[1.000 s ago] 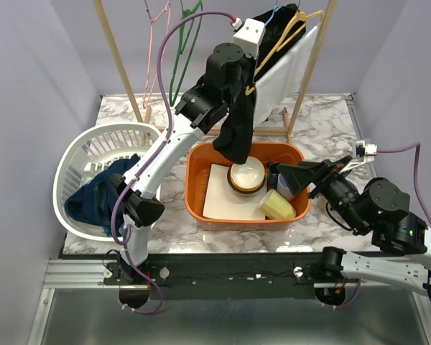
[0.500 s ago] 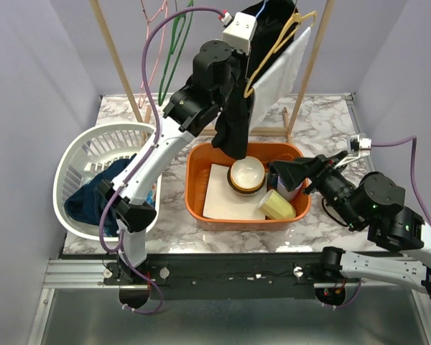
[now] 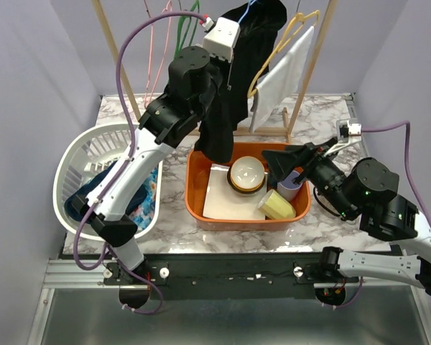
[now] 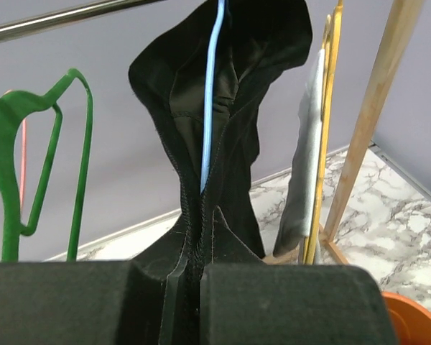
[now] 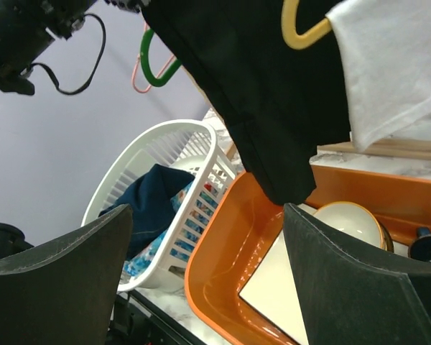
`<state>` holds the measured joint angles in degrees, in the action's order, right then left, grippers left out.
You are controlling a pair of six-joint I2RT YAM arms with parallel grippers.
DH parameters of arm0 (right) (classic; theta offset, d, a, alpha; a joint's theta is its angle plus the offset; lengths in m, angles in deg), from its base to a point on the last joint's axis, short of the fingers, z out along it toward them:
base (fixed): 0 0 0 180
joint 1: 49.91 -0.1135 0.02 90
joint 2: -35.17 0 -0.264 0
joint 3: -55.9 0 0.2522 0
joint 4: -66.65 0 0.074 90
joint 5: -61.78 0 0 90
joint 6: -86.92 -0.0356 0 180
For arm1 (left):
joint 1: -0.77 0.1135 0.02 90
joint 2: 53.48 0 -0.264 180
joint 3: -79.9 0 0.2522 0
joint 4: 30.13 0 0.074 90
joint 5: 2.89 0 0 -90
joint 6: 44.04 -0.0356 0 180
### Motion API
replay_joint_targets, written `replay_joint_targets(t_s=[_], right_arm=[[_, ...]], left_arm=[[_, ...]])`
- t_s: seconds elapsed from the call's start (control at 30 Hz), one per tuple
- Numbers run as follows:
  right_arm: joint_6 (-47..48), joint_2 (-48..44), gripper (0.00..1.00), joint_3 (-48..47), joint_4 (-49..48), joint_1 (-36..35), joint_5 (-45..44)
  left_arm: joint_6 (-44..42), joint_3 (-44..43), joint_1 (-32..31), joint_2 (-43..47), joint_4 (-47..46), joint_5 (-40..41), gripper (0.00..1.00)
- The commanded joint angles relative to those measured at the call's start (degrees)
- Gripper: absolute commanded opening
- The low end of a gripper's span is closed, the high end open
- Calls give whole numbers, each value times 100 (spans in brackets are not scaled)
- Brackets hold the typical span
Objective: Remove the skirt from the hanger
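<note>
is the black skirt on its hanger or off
On: the black skirt drapes over the blue hanger, while the left gripper pinches its upper part.

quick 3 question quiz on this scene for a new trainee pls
1. True or false: the left gripper is shut on the black skirt.
2. The hanger running up inside the skirt is: A green, B blue, C pink.
3. Fill in: the white basket holds a dark ____ garment.

Key: 1 true; 2 B; 3 blue.
</note>
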<state>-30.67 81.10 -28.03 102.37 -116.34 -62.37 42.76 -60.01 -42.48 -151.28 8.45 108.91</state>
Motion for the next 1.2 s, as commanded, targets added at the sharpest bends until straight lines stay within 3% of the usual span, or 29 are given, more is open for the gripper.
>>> replay_joint_targets(t_s=[0.0,0.1,0.3,0.53,0.7,0.87,1.17], right_arm=[[639,328,91,-540,-411,-19,294],[1210,784,91,-1164,-587,-27,295],[2037,2320,84,-3438,-201,-10,601],[2223,3622,77,-5409,63,279,1112],[2259,4002,78,-5815,-243,359,1472],[2259,4221,82,-5674,-798,377,1201],[2241,4662,76,-5903,-1079,421,1315]], left_arm=[[-119,204,0,787,-189,-36,0],[-110,380,0,1103,-13,-71,0],[-154,600,9,1666,260,-238,0],[3,582,9,2256,787,-826,0],[214,855,9,2791,1226,-1414,0],[303,1355,9,3293,1359,-1863,0],[496,1558,9,3689,1842,-2435,0]])
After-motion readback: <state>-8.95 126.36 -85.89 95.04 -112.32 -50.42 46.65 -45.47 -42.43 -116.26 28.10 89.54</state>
